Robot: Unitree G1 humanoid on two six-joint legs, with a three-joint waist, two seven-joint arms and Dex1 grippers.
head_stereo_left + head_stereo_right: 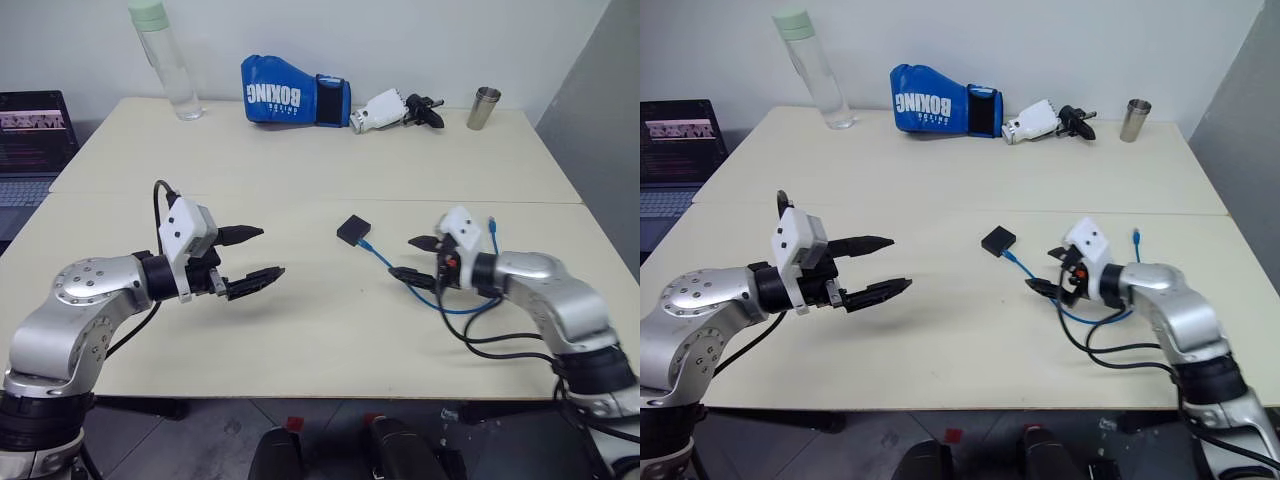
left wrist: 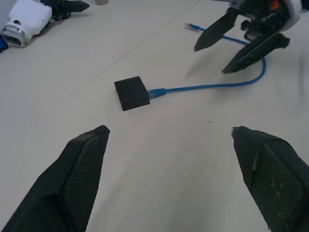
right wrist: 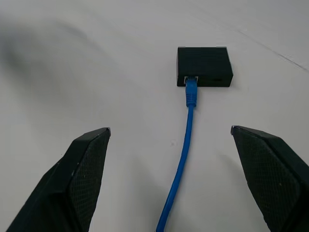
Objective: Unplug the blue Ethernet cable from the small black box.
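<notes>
Box: small matte-black square plastic box is lying mid cream tabletop.
Cable: thin bright-blue Ethernet cable is sitting plugged into it.
Left pincer: hovering open, empty.
Right pincer: hovering open beside the cable.

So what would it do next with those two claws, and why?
Probably ease the right gripper forward along the blue Ethernet cable toward the plug. The cable is still plugged into the small black box, both grippers are open and holding nothing, and the cord runs between the right one's fingers. The left gripper could then steady the box.

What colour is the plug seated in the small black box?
Bright blue, like its cable; clearest in the right wrist view, at the box.
</notes>
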